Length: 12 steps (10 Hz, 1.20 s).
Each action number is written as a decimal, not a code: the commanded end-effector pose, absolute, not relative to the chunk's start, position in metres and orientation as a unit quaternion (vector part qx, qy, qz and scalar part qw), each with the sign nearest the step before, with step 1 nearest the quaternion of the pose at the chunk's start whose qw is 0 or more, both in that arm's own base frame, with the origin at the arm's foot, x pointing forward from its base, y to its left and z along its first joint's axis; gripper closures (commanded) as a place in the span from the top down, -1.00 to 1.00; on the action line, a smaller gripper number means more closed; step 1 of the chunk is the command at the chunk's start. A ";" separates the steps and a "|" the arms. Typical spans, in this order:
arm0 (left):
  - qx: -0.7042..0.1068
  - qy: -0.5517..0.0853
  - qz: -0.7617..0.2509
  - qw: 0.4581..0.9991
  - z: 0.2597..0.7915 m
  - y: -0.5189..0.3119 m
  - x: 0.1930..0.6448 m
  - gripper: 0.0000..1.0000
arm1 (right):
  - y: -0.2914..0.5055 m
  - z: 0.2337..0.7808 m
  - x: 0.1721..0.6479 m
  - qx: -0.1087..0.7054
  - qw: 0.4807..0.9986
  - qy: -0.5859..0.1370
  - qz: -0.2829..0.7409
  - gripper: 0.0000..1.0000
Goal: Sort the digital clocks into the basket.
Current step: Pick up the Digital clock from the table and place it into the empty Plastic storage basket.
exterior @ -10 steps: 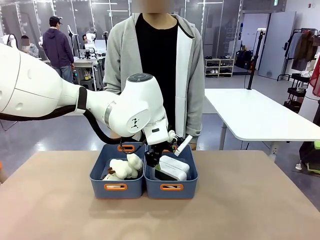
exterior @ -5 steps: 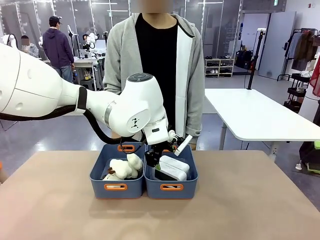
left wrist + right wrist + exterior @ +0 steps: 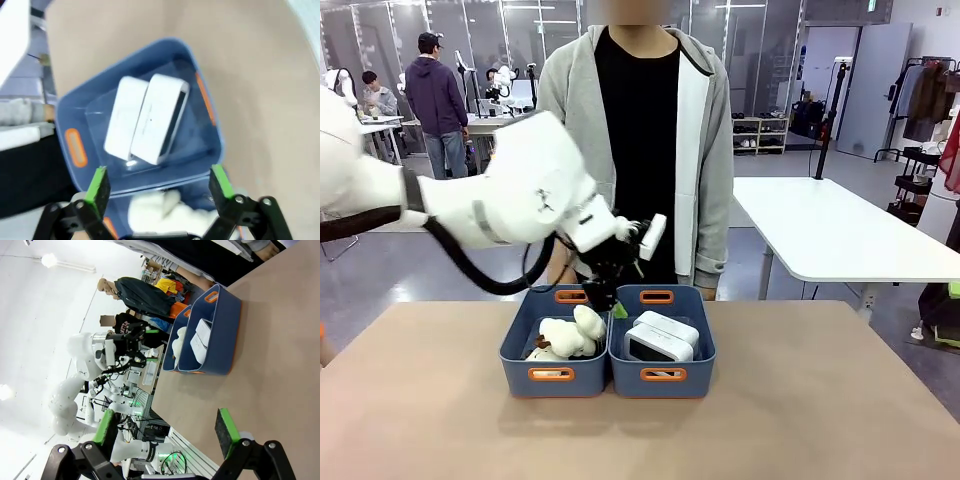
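Two white digital clocks lie side by side in the right blue basket (image 3: 698, 376): one (image 3: 654, 345) with its dark face toward me, the other (image 3: 672, 327) behind it. My left gripper (image 3: 609, 300) hangs open and holds nothing, just above the wall shared by the two bins. In the left wrist view the same clocks (image 3: 150, 117) rest in the basket (image 3: 212, 131) beyond my open left gripper (image 3: 159, 186). My right gripper (image 3: 165, 432) is open over bare table, far from the basket (image 3: 225, 325) and the clocks (image 3: 202, 342).
The left blue bin (image 3: 518, 370) holds fluffy white sheep plush toys (image 3: 565, 336). A person (image 3: 638, 150) in a grey jacket stands right behind the bins. The tan table (image 3: 820, 400) spreads out in front and to both sides.
My left arm has lifted and swung left, bringing its gripper up out of the right basket to the wall between the bins. Both clocks now lie uncovered.
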<state>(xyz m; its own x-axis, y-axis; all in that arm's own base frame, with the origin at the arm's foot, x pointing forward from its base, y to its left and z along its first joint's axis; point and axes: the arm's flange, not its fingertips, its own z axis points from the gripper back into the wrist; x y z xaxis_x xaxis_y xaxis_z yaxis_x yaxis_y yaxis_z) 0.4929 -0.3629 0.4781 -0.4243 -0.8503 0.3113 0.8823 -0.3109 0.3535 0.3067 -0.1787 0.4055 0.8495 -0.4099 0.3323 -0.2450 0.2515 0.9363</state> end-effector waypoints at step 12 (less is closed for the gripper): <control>-0.539 -0.334 -0.396 0.664 0.432 -0.029 0.324 1.00 | -0.179 0.408 0.305 0.610 0.744 -0.268 -0.052 1.00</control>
<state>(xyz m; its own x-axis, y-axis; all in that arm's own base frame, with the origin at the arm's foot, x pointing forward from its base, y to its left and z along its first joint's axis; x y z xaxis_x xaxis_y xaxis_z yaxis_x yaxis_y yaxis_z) 0.3535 -0.0468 0.4386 0.4048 -0.1790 0.8967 0.9142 0.0995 -0.3928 0.3066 -0.1788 0.4055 0.8494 -0.4101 0.3322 -0.2449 0.2514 0.9364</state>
